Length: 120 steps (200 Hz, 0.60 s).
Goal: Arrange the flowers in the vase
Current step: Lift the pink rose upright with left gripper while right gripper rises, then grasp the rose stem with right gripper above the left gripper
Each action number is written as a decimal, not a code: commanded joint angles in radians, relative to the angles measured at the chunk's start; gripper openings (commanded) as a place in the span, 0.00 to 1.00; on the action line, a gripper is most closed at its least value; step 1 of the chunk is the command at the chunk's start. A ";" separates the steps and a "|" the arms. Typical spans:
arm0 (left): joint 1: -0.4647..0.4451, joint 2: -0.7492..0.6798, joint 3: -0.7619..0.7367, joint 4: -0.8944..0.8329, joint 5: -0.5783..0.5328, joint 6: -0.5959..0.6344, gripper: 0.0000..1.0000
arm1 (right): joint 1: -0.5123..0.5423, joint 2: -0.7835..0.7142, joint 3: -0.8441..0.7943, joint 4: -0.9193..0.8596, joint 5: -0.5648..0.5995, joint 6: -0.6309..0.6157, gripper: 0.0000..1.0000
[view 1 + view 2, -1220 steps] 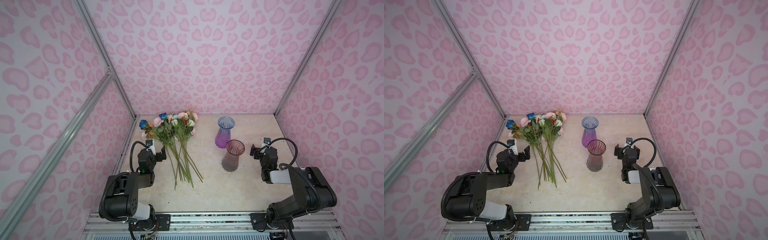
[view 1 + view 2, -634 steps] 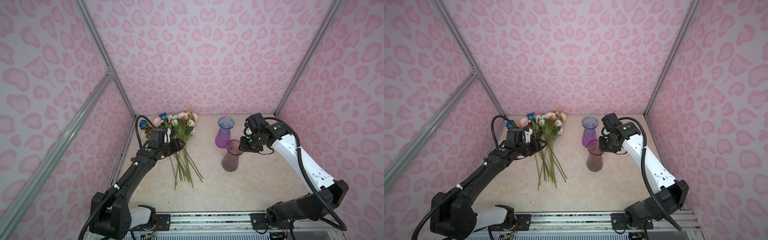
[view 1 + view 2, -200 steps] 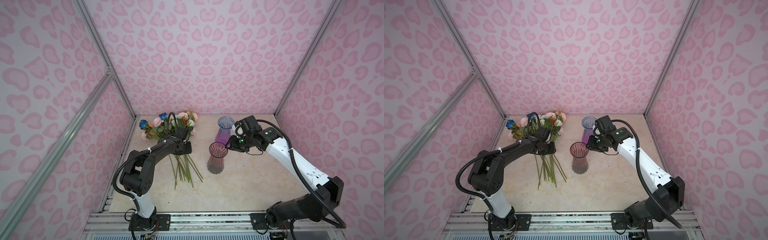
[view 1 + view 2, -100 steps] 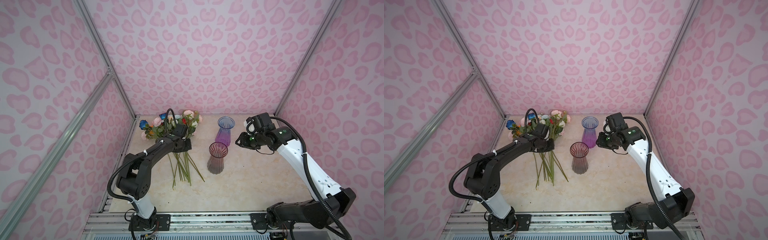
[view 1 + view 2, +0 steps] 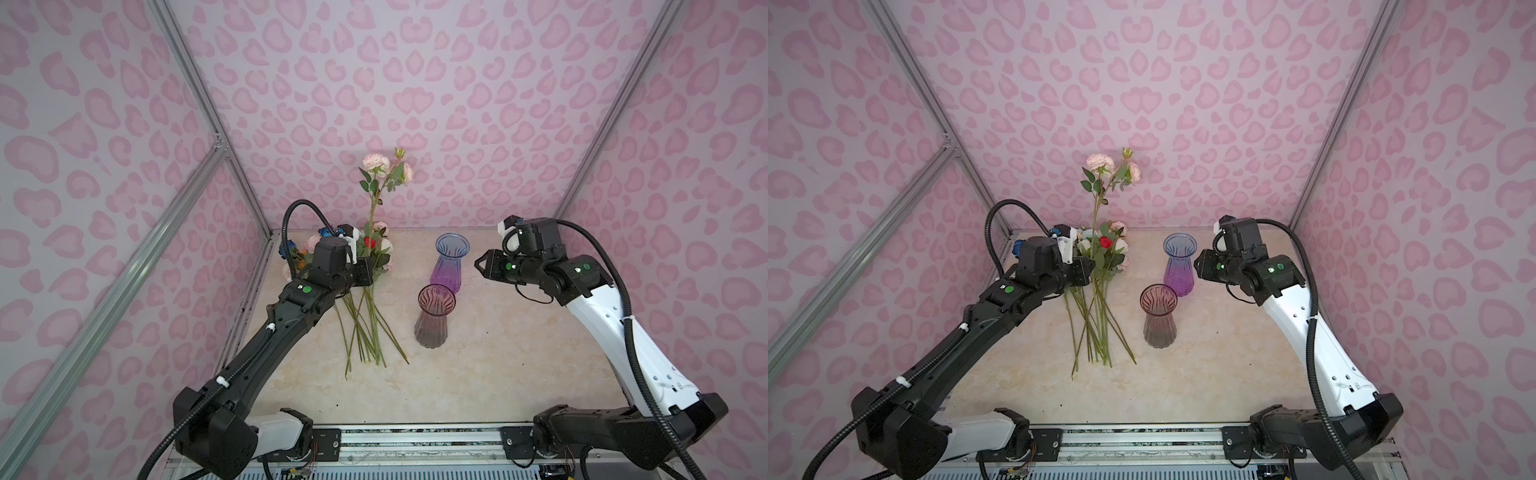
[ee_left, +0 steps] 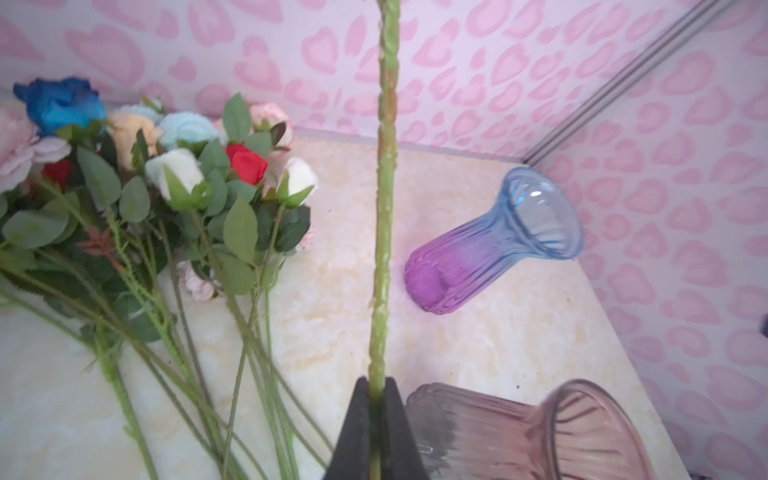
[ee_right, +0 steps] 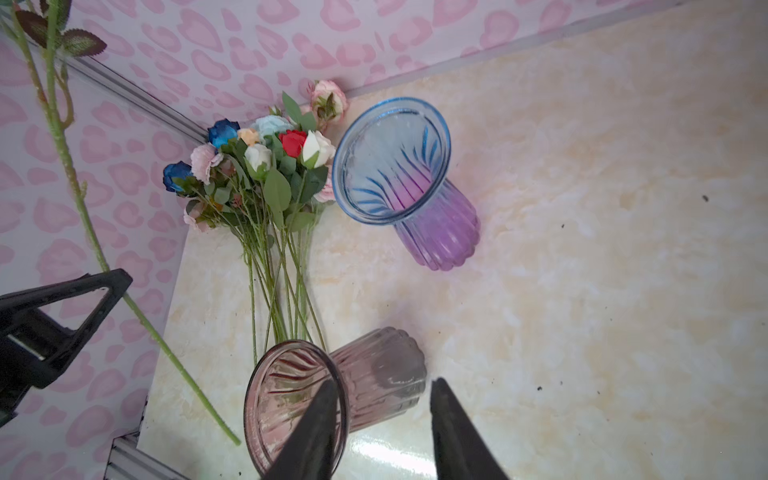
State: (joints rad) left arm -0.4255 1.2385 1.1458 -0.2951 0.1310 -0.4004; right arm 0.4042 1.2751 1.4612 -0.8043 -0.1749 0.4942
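My left gripper point(image 6: 376, 384) clamped on pink-headed stem point(image 5: 376, 199), stem upright, left of smoky vase point(image 5: 434, 316); other flowers point(image 5: 365, 328) lying flat, left of same vase; my right gripper point(image 7: 382, 381) parted, empty, right of vase and beyond it.

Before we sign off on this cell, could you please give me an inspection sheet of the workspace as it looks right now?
Surface: beige marbled tabletop, a few dark specks.
Job's things: one pink flower stem raised upright; flower bunch lying flat; blue-purple vase and smoky pink vase upright, both empty.
Clutter: nothing seen.
Grippers: left gripper jaws shut on the pink flower stem; right gripper jaws open, empty, hovering right of the vases.
Cables: black hoses arch over both arms, no snag seen.
Surroundings: pink heart-print walls, aluminium frame posts.
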 commanded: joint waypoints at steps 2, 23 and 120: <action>-0.002 -0.108 -0.081 0.248 0.116 0.050 0.03 | 0.115 -0.085 -0.085 0.217 0.312 -0.091 0.42; -0.006 -0.185 -0.117 0.313 0.160 0.071 0.03 | 0.153 -0.102 -0.047 0.229 0.338 -0.141 0.48; -0.050 -0.252 -0.046 0.269 0.267 0.092 0.03 | 0.353 0.133 0.225 0.548 -0.322 -0.138 0.57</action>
State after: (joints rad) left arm -0.4713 0.9932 1.0966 -0.0715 0.3740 -0.2958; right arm 0.7322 1.3560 1.6585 -0.4381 -0.3099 0.3191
